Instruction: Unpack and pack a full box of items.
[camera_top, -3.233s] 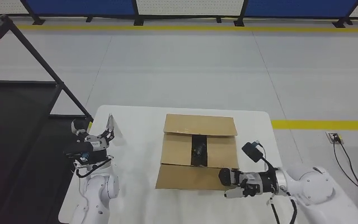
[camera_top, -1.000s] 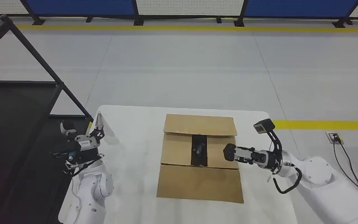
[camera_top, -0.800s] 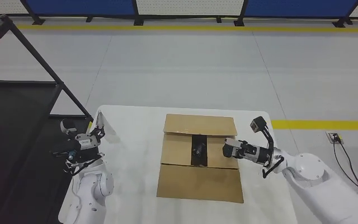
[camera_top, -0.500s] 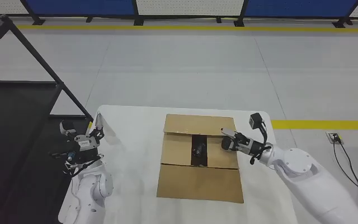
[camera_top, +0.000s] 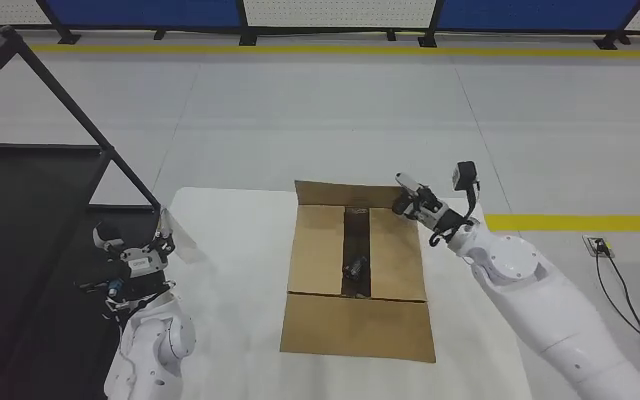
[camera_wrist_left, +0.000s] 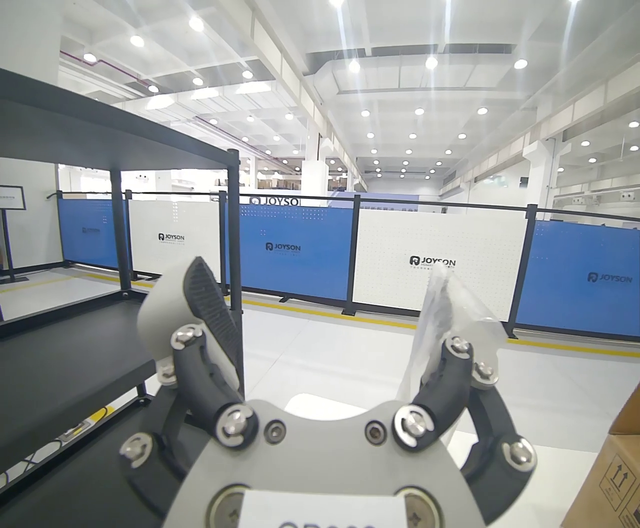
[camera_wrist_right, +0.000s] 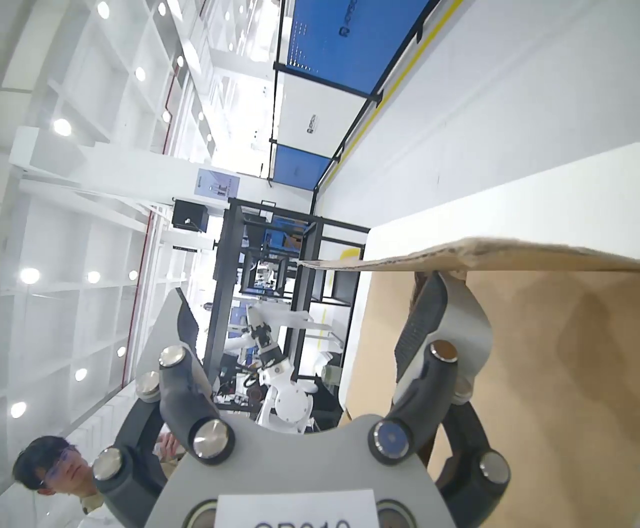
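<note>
Unpacking stage, flaps being opened. Box (camera_top: 320, 260) sat mid-table (camera_top: 240, 300). Near flap (camera_top: 355, 330) lay folded out flat toward 6 o'clock. Far flap (camera_top: 340, 192) stood raised along the 12 o'clock side. The two inner flaps (camera_top: 395, 250) were down, with a slot between them showing a dark item (camera_top: 353, 268) inside.

Right gripper (camera_top: 408, 193) was at the box's 1 o'clock corner, fingers spread and clamping nothing, one pad against the far flap's edge. Left gripper (camera_top: 160, 245) was at the table's 9 o'clock edge, released and empty, with clear film (camera_wrist_left: 445, 305) clinging to one finger.

Judged next: tip the far flap fully back past 12 o'clock, then part the inner flaps toward 3 and 9 to reach the contents.

Against the earliest frame, the right gripper had travelled from the near flap at 6 o'clock up the 3 o'clock side. The far flap, then lying over the top, had come up. The slot showed longer. The left gripper had drawn back slightly toward the table edge.
</note>
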